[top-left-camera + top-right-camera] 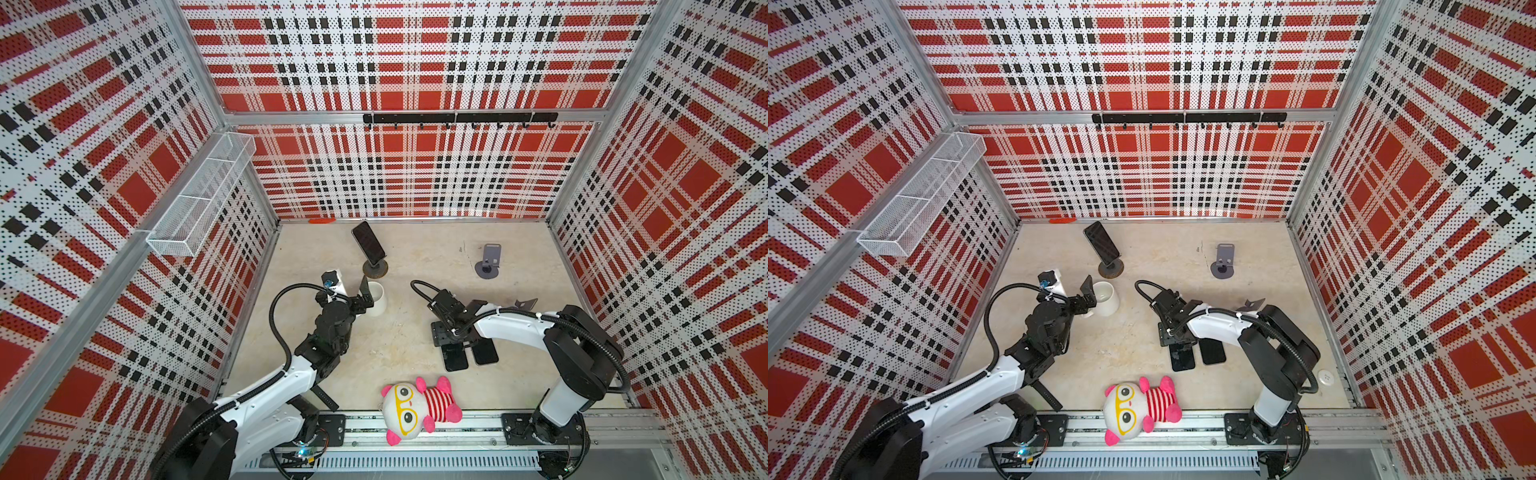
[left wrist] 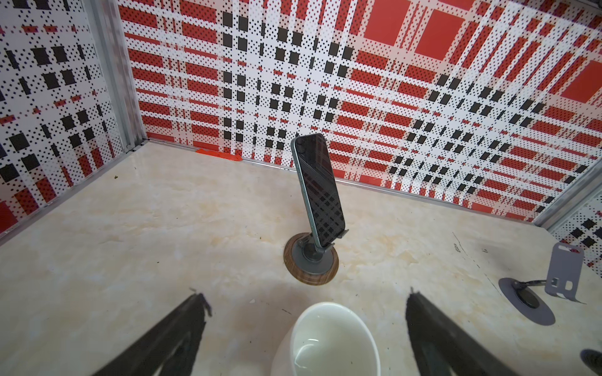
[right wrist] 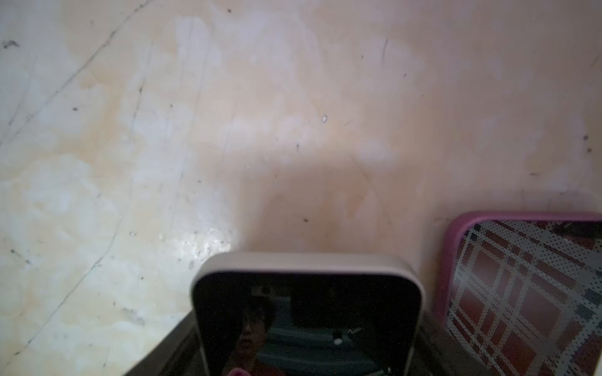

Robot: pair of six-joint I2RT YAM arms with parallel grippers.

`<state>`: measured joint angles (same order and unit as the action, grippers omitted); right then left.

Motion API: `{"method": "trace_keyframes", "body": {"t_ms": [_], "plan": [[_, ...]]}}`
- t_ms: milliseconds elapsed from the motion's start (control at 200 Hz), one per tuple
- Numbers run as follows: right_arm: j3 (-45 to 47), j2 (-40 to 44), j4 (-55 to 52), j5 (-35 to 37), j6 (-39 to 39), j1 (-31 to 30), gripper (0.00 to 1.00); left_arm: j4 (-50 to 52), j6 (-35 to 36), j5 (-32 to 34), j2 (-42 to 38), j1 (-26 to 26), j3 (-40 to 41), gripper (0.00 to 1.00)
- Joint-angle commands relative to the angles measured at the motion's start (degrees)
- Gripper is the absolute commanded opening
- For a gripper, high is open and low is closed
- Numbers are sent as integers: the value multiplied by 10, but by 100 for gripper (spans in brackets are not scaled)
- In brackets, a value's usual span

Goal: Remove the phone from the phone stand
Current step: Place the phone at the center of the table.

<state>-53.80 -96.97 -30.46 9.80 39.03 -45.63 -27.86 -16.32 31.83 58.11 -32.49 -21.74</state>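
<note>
- Left gripper (image 2: 305, 294): jaws spread wide, holding nothing. It hangs over the near side of the white mug (image 1: 376, 297). In the left wrist view the mug's rim shows between the two dark fingers (image 2: 182, 332). Cannot tell whether they touch it.
- Right gripper (image 3: 308, 325): pointed down at the table (image 1: 415, 257), to the right of the mug and nearer the arm bases. Its fingers flank a pale-cased phone (image 1: 456, 360) lying flat, screen up. Cannot tell whether they are clamped on it or just beside it.
- Pink-cased phone (image 3: 521, 293): flat on the table just beside the pale-cased one, on the side away from the mug. Its screen reflects the plaid wall.
- Phone (image 1: 368, 245): seated in the phone stand (image 1: 375, 268), just beyond the mug toward the back wall. It leans back, dark screen facing the arms, lower edge in the cradle. Neither gripper touches it.
- The phone stand has a round base with a wood-coloured rim and sits near the mug, apart from it.
- Empty stand (image 1: 488, 261): grey, beyond the mug and well off to its right.
- Plush toy (image 1: 415, 409): white, pink limbs, striped shirt, yellow glasses. It lies well on the near side of the mug, at the arms' base rail.
</note>
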Motion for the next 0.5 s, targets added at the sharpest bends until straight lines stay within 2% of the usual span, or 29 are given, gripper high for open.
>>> {"method": "trace_keyframes", "body": {"t_ms": [0,496], "plan": [[-1,-15,-10,-2,5,-3,80,-12,-3,-4,-3,5,8,98],[-3,2,-9,1,10,-3,81,-13,-5,-7,-7,5,10,98]]}}
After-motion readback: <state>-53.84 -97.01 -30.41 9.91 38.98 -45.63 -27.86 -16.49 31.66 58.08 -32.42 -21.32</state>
